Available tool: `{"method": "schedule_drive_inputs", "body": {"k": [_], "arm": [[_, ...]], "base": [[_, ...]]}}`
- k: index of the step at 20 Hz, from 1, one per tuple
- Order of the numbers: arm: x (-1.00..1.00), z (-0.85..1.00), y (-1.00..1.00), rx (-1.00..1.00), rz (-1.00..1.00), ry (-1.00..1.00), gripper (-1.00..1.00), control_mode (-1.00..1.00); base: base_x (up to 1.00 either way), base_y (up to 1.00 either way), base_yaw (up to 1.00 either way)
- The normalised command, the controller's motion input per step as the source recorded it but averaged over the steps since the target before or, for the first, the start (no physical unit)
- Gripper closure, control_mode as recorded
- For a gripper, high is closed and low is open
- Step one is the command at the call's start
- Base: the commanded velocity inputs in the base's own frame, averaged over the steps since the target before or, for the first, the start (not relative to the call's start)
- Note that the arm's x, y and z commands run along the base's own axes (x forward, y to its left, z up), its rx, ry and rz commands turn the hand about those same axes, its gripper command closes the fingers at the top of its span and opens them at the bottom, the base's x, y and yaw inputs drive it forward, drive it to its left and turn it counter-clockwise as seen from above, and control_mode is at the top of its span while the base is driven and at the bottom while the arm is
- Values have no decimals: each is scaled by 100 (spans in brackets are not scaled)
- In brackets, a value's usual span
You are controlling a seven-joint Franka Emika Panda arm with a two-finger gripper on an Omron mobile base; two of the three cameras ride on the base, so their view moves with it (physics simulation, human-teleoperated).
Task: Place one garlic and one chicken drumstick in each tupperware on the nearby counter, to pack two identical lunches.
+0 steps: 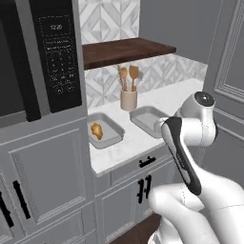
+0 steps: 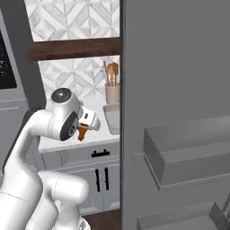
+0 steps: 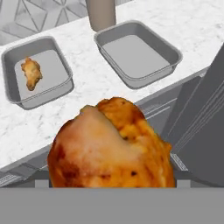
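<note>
White marble counter [image 1: 143, 136] carries two trays: left tray [image 3: 37, 76] has one drumstick [image 3: 32, 72], right tray [image 3: 138, 52] is bare. Gripper [image 2: 83, 130] grips the second drumstick [image 3: 109, 146]; garlic remains unpacked.

Clock digits "12:20" on dark oven panel [image 1: 57, 52]; keypad print below illegible.

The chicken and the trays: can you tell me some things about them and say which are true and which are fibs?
1. One tupperware already has a chicken drumstick in it. True.
2. The other tupperware holds a garlic. False: nothing lies in it.
3. The gripper carries a second drumstick. True.
4. The utensil cup lies tipped over. False: it stands upright on the counter.
</note>
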Motion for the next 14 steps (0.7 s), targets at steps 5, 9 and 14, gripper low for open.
{"method": "schedule_drive_inputs", "body": {"k": [5, 9, 14], "arm": [[0, 0, 0, 0, 0, 0, 100, 100], [0, 0, 0, 0, 0, 0, 100, 100], [100, -72, 29, -8, 0, 8, 100, -100]], "base": [[99, -67, 0], [100, -19, 0], [0, 0, 0]]}}
